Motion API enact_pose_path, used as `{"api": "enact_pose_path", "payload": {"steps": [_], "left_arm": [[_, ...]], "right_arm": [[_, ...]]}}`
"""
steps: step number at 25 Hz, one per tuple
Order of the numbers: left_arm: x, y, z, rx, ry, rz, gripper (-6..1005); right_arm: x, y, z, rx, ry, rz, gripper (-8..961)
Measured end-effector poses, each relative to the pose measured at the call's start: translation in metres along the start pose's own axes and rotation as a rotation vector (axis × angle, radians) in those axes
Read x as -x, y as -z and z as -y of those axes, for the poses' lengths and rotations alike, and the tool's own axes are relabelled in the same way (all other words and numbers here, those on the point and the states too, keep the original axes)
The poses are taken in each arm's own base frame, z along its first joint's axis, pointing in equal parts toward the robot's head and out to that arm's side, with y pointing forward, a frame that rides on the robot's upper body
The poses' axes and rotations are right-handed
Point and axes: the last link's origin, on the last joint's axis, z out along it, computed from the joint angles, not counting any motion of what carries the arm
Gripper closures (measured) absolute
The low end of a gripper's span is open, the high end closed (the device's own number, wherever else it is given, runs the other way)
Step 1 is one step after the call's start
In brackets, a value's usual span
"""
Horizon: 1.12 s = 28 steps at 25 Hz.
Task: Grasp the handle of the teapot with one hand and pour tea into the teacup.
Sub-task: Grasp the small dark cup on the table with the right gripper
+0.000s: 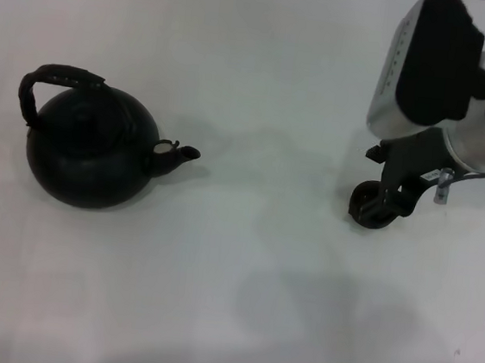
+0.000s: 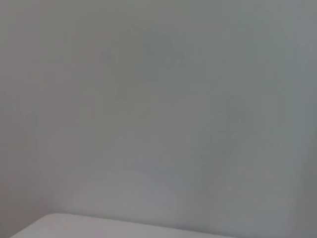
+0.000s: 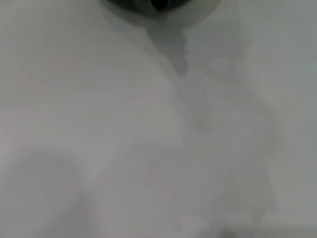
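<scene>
Progress nil for pouring: your right pincer is open at the tiny round dark teacup at bench right, while the large round matte black teapot, arched textured handle ungrasped, sits well apart, left; left pincer unseen.

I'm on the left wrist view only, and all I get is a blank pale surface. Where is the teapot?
Observer: The teapot sits on the robot's left side of the table, upright, nothing touching it.
Operator: Which way does its spout face?
Observer: Toward the robot's right, at the teacup; the handle arches over the lid.
Operator: Is the cup free?
Observer: No, the right gripper is at the teacup, right against it.
Operator: And my left gripper?
Observer: Not visible in the head view.
</scene>
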Motion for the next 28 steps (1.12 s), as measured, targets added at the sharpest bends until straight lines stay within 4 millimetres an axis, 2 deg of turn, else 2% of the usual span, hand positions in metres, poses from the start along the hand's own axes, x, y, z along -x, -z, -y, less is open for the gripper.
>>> {"api": "enact_pose_path", "payload": {"steps": [11, 28], "left_arm": [[-0.001, -0.004, -0.002, 0.007, 0.007, -0.003, 190], [-0.002, -0.005, 0.0, 0.005, 0.002, -0.006, 191]], "right_arm": [[-0.006, -0.012, -0.003, -0.014, 0.016, -0.073, 99], [-0.008, -0.023, -0.007, -0.007, 0.021, -0.09, 98]]}}
